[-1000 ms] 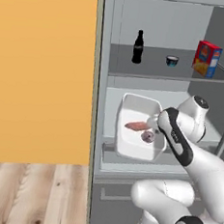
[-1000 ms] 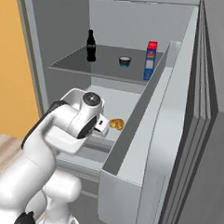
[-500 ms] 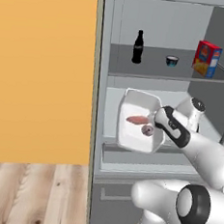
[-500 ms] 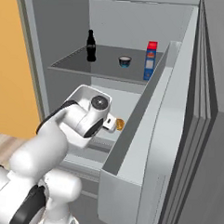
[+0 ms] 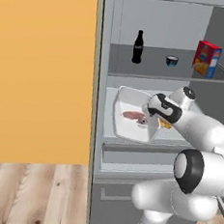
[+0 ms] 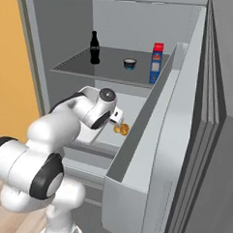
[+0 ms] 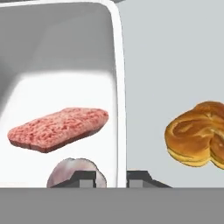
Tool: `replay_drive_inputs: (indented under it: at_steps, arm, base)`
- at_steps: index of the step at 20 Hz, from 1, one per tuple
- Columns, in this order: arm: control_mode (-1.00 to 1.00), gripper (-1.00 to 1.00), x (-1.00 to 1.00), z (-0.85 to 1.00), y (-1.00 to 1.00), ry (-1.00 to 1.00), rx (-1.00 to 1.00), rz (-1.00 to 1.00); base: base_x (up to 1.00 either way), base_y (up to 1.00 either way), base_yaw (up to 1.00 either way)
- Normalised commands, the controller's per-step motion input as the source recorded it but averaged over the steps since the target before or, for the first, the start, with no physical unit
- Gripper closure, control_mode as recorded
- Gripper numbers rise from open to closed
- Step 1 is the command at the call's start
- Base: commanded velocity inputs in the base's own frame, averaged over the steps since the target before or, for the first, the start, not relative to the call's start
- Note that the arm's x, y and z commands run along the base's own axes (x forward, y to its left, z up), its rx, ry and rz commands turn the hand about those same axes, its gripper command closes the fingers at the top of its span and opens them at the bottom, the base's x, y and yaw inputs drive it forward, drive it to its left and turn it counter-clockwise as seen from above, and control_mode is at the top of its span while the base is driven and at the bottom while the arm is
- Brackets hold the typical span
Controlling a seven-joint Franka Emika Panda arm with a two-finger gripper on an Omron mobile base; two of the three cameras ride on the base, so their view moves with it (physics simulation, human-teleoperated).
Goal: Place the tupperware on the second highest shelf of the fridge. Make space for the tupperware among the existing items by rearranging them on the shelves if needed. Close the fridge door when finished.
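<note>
Your gripper (image 7: pixel 111 177) is open around the right wall of the tupperware (image 5: pixel 128 127), one fingertip (image 7: pixel 85 178) inside the tub, the other outside on the shelf side. In the left base view the tub sits tilted up toward you, over the second shelf (image 5: pixel 110 104), the pale board below the dark top shelf (image 5: pixel 152 69). You can't tell whether its base touches the board.

Inside the tub: a flat red meat slab (image 7: pixel 59 129) and a pale round piece (image 7: pixel 74 171) right by your inner fingertip.

Just beside the tub wall on the pale shelf lies an orange bun (image 7: pixel 199 133), apart from the tub, also seen at (image 6: pixel 120 130) next to your wrist.

On the top shelf: cola bottle (image 5: pixel 138 47) at left, small dark bowl (image 5: pixel 172 60) in the middle, red-yellow-blue box (image 5: pixel 207 58) at right, all upright and well apart.

The fridge (image 5: pixel 103 84) stands open. Its door (image 6: pixel 185 141) is swung wide to your right, with a grey bin (image 6: pixel 151 139) on its inner face.
</note>
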Motion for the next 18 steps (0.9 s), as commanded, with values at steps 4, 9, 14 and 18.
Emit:
replay_drive_inputs:
  at_steps: [4, 9, 14, 18]
  arm:
    - [-1.00, 1.00, 0.54, 0.00, 0.27, -0.14, -0.04, -0.04]
    - [-1.00, -1.00, 0.45, 0.00, 0.15, -0.22, -0.04, -0.10]
    - [-1.00, -1.00, 0.20, 0.01, 0.00, -0.27, 0.00, -0.12]
    - [-1.00, -1.00, -0.49, 0.25, 0.00, -0.28, -0.01, -0.02]
  base:
    - [0.00, 0.00, 0.00]
    - [0.00, 0.00, 0.00]
    - [0.00, 0.00, 0.00]
    - [0.00, 0.00, 0.00]
